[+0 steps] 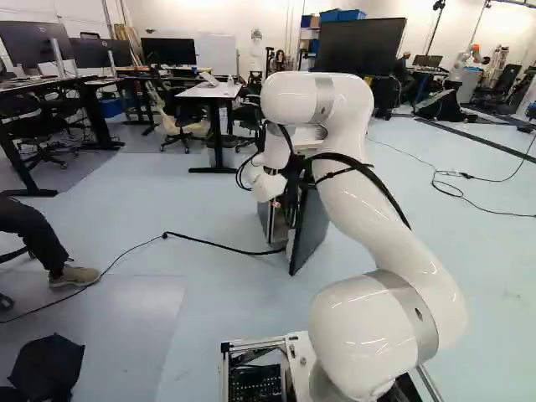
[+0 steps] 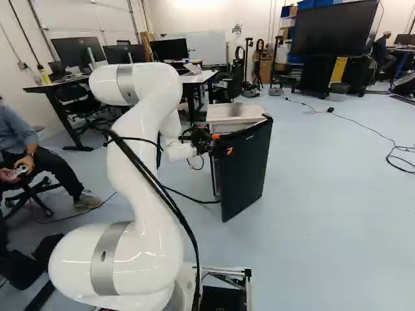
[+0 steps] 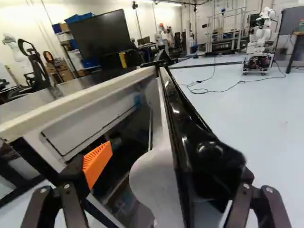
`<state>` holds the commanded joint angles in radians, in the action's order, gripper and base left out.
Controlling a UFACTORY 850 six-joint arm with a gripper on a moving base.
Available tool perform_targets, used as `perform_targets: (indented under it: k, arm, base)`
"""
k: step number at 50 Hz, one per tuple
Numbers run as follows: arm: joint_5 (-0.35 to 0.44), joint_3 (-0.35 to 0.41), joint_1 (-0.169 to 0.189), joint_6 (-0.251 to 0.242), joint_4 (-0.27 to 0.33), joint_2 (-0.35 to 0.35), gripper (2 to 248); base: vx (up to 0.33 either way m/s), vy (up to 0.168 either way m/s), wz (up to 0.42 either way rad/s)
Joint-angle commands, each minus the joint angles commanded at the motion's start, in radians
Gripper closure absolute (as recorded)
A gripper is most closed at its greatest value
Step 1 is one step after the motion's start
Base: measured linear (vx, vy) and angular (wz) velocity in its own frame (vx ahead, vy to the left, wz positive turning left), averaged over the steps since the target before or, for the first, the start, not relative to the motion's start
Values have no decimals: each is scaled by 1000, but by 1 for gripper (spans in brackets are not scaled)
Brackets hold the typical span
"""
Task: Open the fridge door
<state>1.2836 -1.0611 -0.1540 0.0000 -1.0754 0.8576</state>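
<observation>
the fridge stands open, its dark door reaching between the fingers, which are spread wide and have hold of nothing.

The count in view is as follows: one fridge, fitted with one door; one arm, carrying one gripper with two fingers. The wrist view shows one orange pad. Toward the left of the left base view, the desk monitors number three. Both base views show one large screen and one whiteboard.
</observation>
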Motion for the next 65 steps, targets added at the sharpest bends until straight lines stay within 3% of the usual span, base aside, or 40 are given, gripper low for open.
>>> perform_targets:
  k: [25, 37, 47, 65]
  arm:
    - [1, 140, 19, 0, -166, -76, 3]
    - [22, 202, 29, 0, -194, -109, 3]
    - [85, 249, 38, 0, -211, -133, 3]
    - [191, 262, 40, 0, -231, -139, 3]
  base:
    - [0, 0, 0]
    - [0, 0, 0]
    - [0, 0, 0]
    - [0, 0, 0]
